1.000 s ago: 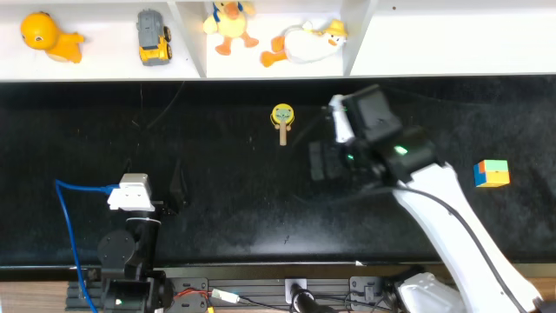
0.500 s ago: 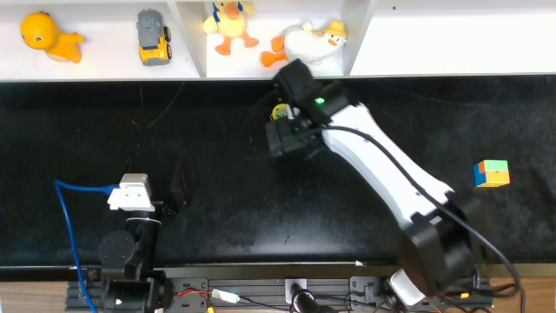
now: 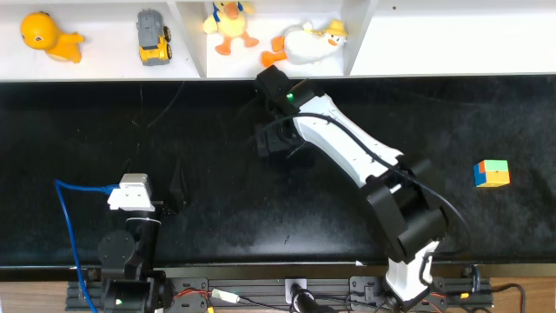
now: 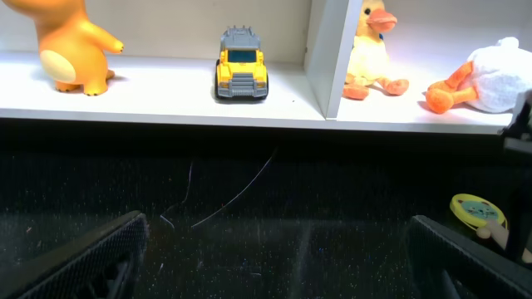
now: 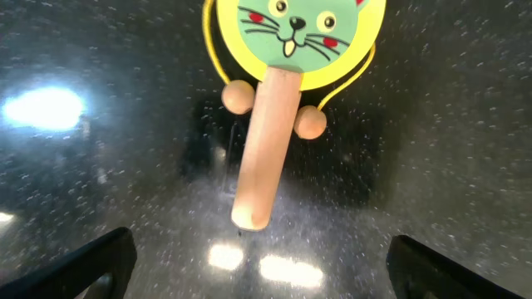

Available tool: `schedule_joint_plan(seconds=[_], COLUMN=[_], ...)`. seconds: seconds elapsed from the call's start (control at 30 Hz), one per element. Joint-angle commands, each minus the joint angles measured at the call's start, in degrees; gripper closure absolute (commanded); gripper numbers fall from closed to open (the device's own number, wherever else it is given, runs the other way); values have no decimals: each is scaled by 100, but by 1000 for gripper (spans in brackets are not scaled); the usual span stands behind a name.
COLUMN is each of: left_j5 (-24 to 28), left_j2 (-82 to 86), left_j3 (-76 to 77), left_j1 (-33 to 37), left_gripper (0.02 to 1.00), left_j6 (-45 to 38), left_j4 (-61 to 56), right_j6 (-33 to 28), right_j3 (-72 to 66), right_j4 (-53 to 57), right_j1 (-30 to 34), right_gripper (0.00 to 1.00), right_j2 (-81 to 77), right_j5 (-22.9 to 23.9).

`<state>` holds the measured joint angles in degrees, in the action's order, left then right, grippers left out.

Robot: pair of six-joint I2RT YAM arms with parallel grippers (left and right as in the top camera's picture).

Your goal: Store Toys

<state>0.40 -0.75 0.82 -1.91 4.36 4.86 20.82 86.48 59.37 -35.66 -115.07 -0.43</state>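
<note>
Hovering right above the cat-face rattle point(image 5: 278, 100), the right pincer point(image 5: 266, 278) has its fingers spread wide, one on each side of the wooden handle, not touching it. The rattle lies flat on the black desk point(image 3: 217, 200), near the shelf point(image 3: 434, 65). The left pincer point(image 4: 278, 270) is released as well, over the desk's left side. A colourful cube point(image 3: 491, 173) sits well off to the right.

Beneath right gripper point(image 5: 259, 253), fingers spread wide: rattle point(image 5: 283, 91) flat on black mat point(image 5: 432, 166), bare mat along both sides of its handle. Close behind, shelf edge point(image 3: 130, 76). Middle compartment point(image 3: 261, 17) crowded by yellow duck point(image 3: 229, 24) and white goose point(image 3: 306, 43); divider point(image 3: 193, 35) alongside. Across mid-table, right arm point(image 3: 347, 152), barring passage from left.
</note>
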Motion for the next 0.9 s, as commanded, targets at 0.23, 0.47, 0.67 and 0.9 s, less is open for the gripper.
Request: schedule_joint_plan(seconds=[0.23, 0.47, 0.67, 0.9], left_j5=[33, 33, 33, 33], left_j2=[59, 59, 59, 59], left_j3=[-37, -37, -37, -37], left_j1=[-46, -46, -46, -46], left_gripper=[20, 20, 20, 20], left_j6=[44, 44, 44, 44], left_j4=[-17, -17, -17, -17], right_j6=[208, 396, 426, 426], right_j3=[170, 170, 170, 170], right_j4=[-138, -133, -175, -289], right_j1=[-44, -44, -42, -42], right_gripper=[91, 334, 520, 665], right_j2=[-382, -566, -605, -605], right_j5=[-11, -15, 9, 7])
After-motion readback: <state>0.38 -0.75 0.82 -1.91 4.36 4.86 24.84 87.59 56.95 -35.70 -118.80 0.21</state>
